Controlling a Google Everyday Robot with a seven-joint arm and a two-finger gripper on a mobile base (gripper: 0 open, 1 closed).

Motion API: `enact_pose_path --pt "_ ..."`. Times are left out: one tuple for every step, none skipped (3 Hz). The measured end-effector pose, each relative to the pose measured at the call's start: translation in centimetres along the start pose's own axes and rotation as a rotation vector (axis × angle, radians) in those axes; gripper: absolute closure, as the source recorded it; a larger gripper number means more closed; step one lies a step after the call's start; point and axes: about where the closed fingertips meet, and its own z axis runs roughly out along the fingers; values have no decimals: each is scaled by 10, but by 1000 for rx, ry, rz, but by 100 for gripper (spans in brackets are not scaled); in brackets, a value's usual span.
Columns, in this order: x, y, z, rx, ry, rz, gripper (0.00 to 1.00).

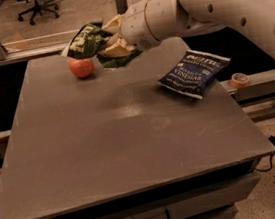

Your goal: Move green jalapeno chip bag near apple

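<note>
The gripper (112,45) sits just right of the apple (81,67) at the far edge of the table (132,147), its jaws clenched on the green jalapeno chip bag (85,40). The crumpled bag hangs just above and in front of the apple, a little to the right; whether it touches the fruit cannot be told. The apple rests on the table. Well to the apple's right lies a dark blue chip bag (194,72), and further right of that an orange tape roll (239,79) on a ledge
</note>
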Motion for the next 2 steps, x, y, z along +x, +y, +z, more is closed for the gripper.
enact_pose_path --pt "47 -22 16 9 28 42 100" --pt "89 -33 25 -2 100 82 82"
